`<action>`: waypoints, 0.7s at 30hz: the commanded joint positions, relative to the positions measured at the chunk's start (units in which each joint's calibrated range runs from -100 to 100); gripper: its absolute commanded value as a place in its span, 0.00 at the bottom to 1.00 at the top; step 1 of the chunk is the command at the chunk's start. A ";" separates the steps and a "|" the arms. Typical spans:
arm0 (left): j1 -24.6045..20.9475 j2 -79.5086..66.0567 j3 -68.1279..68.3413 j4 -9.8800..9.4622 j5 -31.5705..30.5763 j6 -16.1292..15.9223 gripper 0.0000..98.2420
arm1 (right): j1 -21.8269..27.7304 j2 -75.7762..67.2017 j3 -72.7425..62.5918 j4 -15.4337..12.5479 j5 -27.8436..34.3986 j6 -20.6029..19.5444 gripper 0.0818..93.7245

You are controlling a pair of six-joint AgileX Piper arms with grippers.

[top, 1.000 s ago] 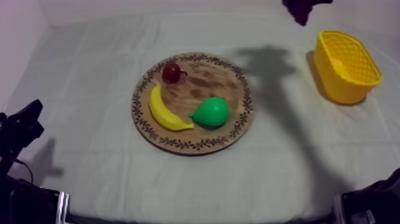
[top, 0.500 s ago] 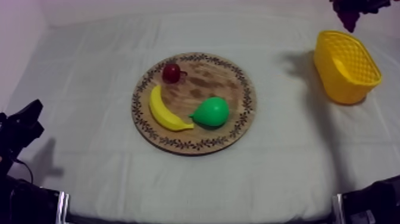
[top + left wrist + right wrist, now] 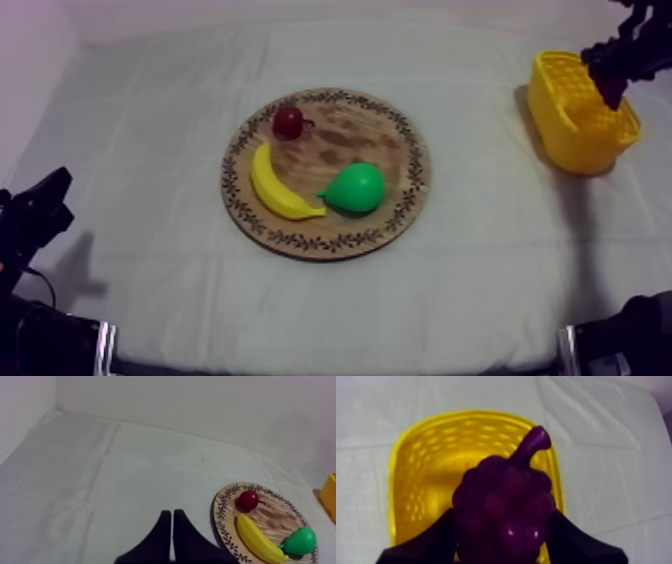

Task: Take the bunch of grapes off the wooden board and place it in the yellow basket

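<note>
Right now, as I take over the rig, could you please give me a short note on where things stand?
Right pincer: shut on the bunch of grapes, held above the yellow basket.
Left pincer: shut on nothing, raised above the table's left side, apart from the wooden board.
On the board: banana, pear, small red fruit.
Done: grapes are off the board and over the basket.
Left: lower, release the grapes into the basket, withdraw.

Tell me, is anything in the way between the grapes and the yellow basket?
No, nothing visible is. The right gripper holds the bunch of grapes right above the yellow basket, and what shows of the basket's inside looks empty.
</note>
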 commanded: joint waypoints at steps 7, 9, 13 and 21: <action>-0.02 0.00 -0.02 0.01 0.01 0.02 0.00 | 0.84 7.06 -0.18 -2.24 -2.49 1.61 0.28; -0.02 0.00 -0.02 0.01 0.01 0.03 0.00 | 0.86 8.69 -1.47 -2.51 -2.41 1.52 0.34; -0.02 0.00 -0.02 0.01 0.01 0.03 0.00 | 0.64 11.28 -4.58 -2.84 -1.66 1.00 0.50; -0.02 0.00 -0.02 0.01 0.01 -0.01 0.00 | 0.78 11.77 -7.53 -3.40 -1.72 0.69 0.69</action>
